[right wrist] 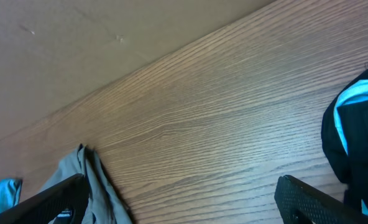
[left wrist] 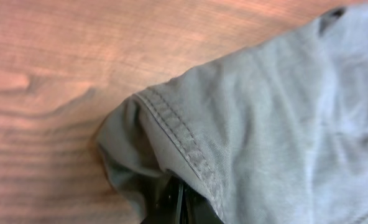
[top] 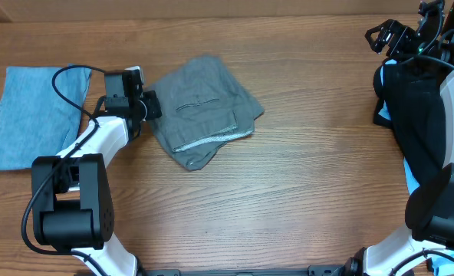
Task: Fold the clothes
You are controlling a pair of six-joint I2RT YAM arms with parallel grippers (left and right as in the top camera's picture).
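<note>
Where the overhead camera looks down, the left gripper point(top: 152, 106) has its fingers together on the edge of the grey garment point(top: 204, 107), which lies loosely folded on the table point(top: 288, 192) and spreads away from the fingertips. A blue garment point(top: 35, 115) lies flat behind that wrist, apart from the fingers. The right gripper point(top: 388, 34) sits at the far corner, fingers spread wide with nothing between them, just beside the black garment point(top: 415, 115) (light blue cloth point(top: 412, 178) peeks from under it).

In the left wrist view, the dark fingers show only at the bottom edge, pressed together, the grey stitched hem pinched there and draped over them.

In the right wrist view, both fingers stand wide apart above bare wood; a grey fold rises just beside one finger, and the black garment lies beyond the other
</note>
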